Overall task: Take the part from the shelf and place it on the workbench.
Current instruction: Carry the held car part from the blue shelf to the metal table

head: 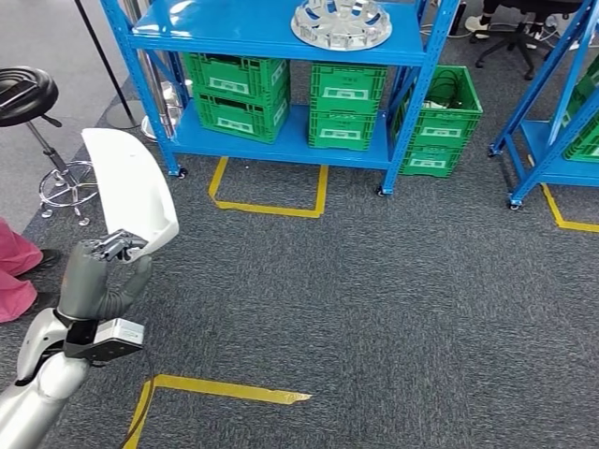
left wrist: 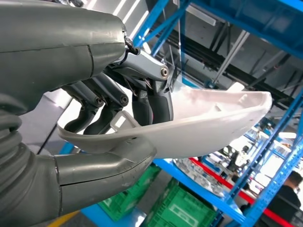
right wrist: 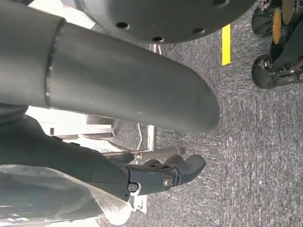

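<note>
My left hand (head: 99, 278) holds a white curved plastic part (head: 131, 187) low at the left of the head view, over the grey carpet. The part stands upright above the hand, which pinches its lower edge. In the left wrist view the thumb lies under the part (left wrist: 214, 118) and the dark fingers (left wrist: 150, 101) press on its inner side. In the right wrist view my right hand (right wrist: 107, 170) hangs over the carpet. Its fingers (right wrist: 168, 178) are stretched out and hold nothing.
A blue shelf (head: 283, 42) stands ahead with green crates (head: 237, 94) on its lower level and a silver wheel cover (head: 342, 22) on top. Another blue shelf (head: 558, 140) is at the right. A black stool (head: 28, 98) and a person's pink trouser leg (head: 15, 271) are at the left. Yellow tape (head: 226, 388) marks the floor.
</note>
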Motion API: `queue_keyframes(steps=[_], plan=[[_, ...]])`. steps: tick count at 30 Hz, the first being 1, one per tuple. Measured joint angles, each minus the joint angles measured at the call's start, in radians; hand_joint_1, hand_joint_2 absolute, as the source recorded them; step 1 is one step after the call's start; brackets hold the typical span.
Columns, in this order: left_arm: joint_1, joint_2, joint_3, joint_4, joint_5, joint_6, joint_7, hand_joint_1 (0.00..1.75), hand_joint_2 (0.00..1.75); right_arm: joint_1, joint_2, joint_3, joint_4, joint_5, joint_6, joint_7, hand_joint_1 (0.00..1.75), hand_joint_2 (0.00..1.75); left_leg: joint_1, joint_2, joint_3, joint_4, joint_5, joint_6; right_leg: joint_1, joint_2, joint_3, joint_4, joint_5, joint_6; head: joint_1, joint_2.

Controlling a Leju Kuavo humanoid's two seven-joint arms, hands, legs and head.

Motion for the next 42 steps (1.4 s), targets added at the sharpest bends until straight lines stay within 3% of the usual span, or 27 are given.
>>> queue_keyframes(steps=[2,4,5,6,7,9,11,15,17,19,20,21,22,24,26,29,34,35,38,39,42], plan=[[0.0,0.0,0.003,-0.003,0.0,0.0,0.0,1.75,1.75,-0.002,0.001,0.0,0.0,0.001,-0.002,-0.002,0.0,0.0,0.002,0.003,0.001,-0.004,0.002,0.008,-0.007,-0.023,-0.047,0.092,-0.05,0.015,0.003,0.0],[0.002,0.0,0.007,-0.004,0.0,0.0,0.0,1.75,1.75,-0.005,0.001,0.0,0.0,0.002,-0.003,-0.004,0.0,0.0,0.002,0.007,0.001,-0.004,0.002,0.01,-0.019,-0.034,-0.113,0.222,-0.1,0.026,0.004,0.0],[0.003,0.0,0.009,-0.004,0.0,0.0,0.0,1.75,1.75,-0.005,0.001,0.0,0.0,0.002,-0.003,-0.004,0.0,0.0,0.002,0.009,0.001,-0.004,0.002,0.01,-0.024,-0.036,-0.133,0.257,-0.105,0.028,0.004,0.0],[0.003,0.0,0.01,-0.005,0.0,0.0,0.0,1.75,1.75,-0.005,0.001,0.0,0.0,0.002,-0.003,-0.005,0.0,0.0,0.002,0.01,0.002,-0.004,0.001,0.01,-0.027,-0.037,-0.135,0.256,-0.091,0.029,0.004,0.0],[0.003,0.0,0.012,-0.005,0.0,0.0,0.0,1.75,1.75,-0.004,0.001,0.0,0.0,0.002,-0.003,-0.005,0.0,0.0,0.002,0.01,0.003,-0.005,0.001,0.01,-0.029,-0.037,-0.118,0.214,-0.06,0.029,0.004,0.0],[0.003,0.0,0.016,-0.008,0.0,0.0,0.0,1.75,1.75,-0.006,0.001,0.0,0.0,0.002,-0.003,-0.006,0.0,0.0,0.003,0.01,0.005,-0.005,0.0,0.007,-0.029,-0.042,-0.049,0.07,0.004,0.024,0.004,0.0],[0.003,0.0,0.02,-0.01,0.0,0.0,0.0,1.75,1.75,-0.009,0.001,0.0,0.0,0.002,-0.004,-0.007,0.0,0.0,0.003,0.01,0.004,-0.007,0.0,-0.002,-0.023,-0.045,-0.003,-0.017,0.026,0.018,0.003,0.0],[0.006,0.001,0.023,-0.011,0.0,0.0,0.0,1.75,1.75,-0.008,0.001,0.0,0.0,0.003,-0.005,-0.007,0.0,0.0,0.009,0.01,0.003,-0.003,-0.005,-0.025,-0.018,-0.043,0.012,-0.045,0.037,-0.001,0.003,0.0],[0.008,0.001,0.024,-0.011,0.0,0.0,0.0,1.75,1.75,-0.008,0.001,0.0,0.0,0.003,-0.006,-0.007,0.0,0.0,0.008,0.009,-0.027,0.072,-0.054,-0.027,-0.02,-0.043,0.021,-0.06,0.046,-0.012,0.0,0.0],[0.01,0.001,0.024,-0.011,0.0,0.0,0.0,1.75,1.75,-0.008,0.001,0.0,0.0,0.003,-0.006,-0.007,0.0,0.0,0.006,0.008,-0.083,0.199,-0.114,-0.028,-0.017,-0.043,0.022,-0.061,0.045,-0.017,-0.004,0.0],[0.012,0.001,0.024,-0.011,0.0,0.0,0.0,1.75,1.75,-0.008,0.001,0.0,0.0,0.003,-0.006,-0.007,0.0,0.0,0.006,0.008,-0.102,0.242,-0.126,-0.029,-0.016,-0.042,0.022,-0.06,0.044,-0.018,-0.005,0.0],[0.014,0.001,0.024,-0.011,0.0,0.0,0.0,1.75,1.75,-0.007,0.001,0.0,0.0,0.003,-0.005,-0.007,0.0,0.0,0.006,0.008,-0.107,0.252,-0.119,-0.03,-0.015,-0.04,0.022,-0.058,0.044,-0.019,-0.005,0.0],[0.015,0.001,0.024,-0.011,0.0,0.0,0.0,1.75,1.75,-0.007,0.001,0.0,0.0,0.003,-0.004,-0.007,0.0,0.0,0.006,0.008,-0.092,0.222,-0.094,-0.031,-0.015,-0.038,0.022,-0.055,0.043,-0.018,-0.005,0.0],[0.015,0.002,0.025,-0.011,0.001,0.0,0.0,1.75,1.75,-0.007,0.002,0.0,0.0,0.004,-0.002,-0.009,0.0,0.0,0.007,0.007,-0.03,0.095,-0.03,-0.03,-0.014,-0.035,0.021,-0.046,0.038,-0.014,-0.005,0.0],[0.016,0.004,0.028,-0.013,0.001,0.0,0.001,1.75,1.75,-0.007,0.003,0.0,0.0,0.005,-0.001,-0.013,0.0,0.0,0.006,0.006,0.01,0.006,-0.003,-0.024,-0.011,-0.032,0.013,-0.032,0.032,-0.006,-0.005,0.0],[0.018,0.004,0.031,-0.015,0.003,-0.001,0.003,1.75,1.75,-0.007,0.003,0.0,0.0,0.008,0.001,-0.017,0.0,0.0,0.0,0.006,0.01,-0.007,-0.003,-0.013,-0.011,-0.03,0.005,-0.026,0.032,0.003,-0.004,0.0],[0.019,0.004,0.033,-0.015,0.003,-0.001,0.003,1.75,1.75,-0.006,0.003,0.0,0.0,0.009,0.002,-0.018,0.0,0.0,-0.001,0.006,0.01,-0.008,-0.002,-0.01,-0.013,-0.03,0.005,-0.027,0.033,0.005,-0.004,0.0],[0.019,0.005,0.035,-0.017,0.003,-0.002,0.003,1.75,1.75,-0.006,0.004,0.0,0.0,0.012,0.002,-0.018,0.0,0.0,0.001,0.007,0.009,-0.01,0.001,-0.005,-0.015,-0.032,-0.014,0.01,0.01,0.012,-0.003,0.0],[0.021,0.005,0.042,-0.023,0.003,-0.007,0.005,1.75,1.75,-0.005,0.005,0.0,0.0,0.019,0.006,-0.017,0.0,0.0,0.008,0.01,0.008,-0.015,0.006,0.008,-0.03,-0.036,-0.127,0.234,-0.084,0.038,0.001,0.0],[0.021,0.005,0.042,-0.024,0.003,-0.008,0.007,1.75,1.75,-0.004,0.005,0.0,0.0,0.019,0.007,-0.017,0.0,0.0,0.008,0.01,0.008,-0.015,0.006,0.008,-0.034,-0.036,-0.132,0.241,-0.073,0.04,0.001,0.0],[0.022,0.006,0.045,-0.029,0.004,-0.008,0.01,1.75,1.75,-0.006,0.006,0.0,0.0,0.02,0.01,-0.017,0.0,0.0,0.009,0.009,0.01,-0.015,0.003,0.002,-0.034,-0.039,-0.032,0.038,0.017,0.034,0.001,0.0]])
